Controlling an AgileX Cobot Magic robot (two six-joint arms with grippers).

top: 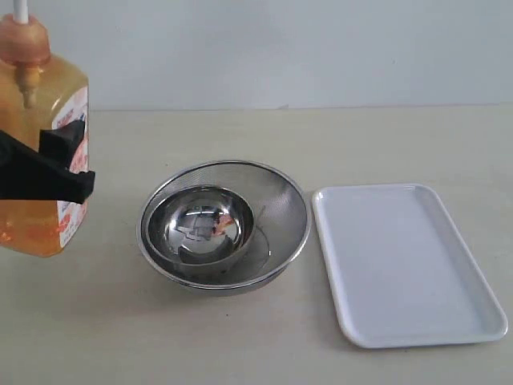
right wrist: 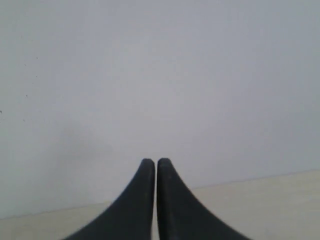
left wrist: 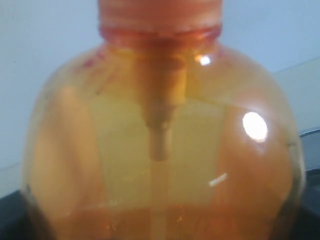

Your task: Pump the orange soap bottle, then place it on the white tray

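Exterior view, far left: tall translucent orange soap bottle [top: 44, 96] [left wrist: 160, 150] with orange pump head, upright, clamped across its labelled body by the black left gripper [top: 68, 160]; whether its base touches the beige table [top: 240, 345] cannot be told. Centre: round steel mesh strainer [top: 276, 204] holding a smaller polished steel bowl [top: 200, 224]. Right: flat white rectangular tray [top: 409, 269], bare, just beside the strainer and well apart from the bottle. Right wrist view: black right gripper [right wrist: 156, 167], fingertips pressed together, holding nothing, facing a pale wall [right wrist: 160, 75].
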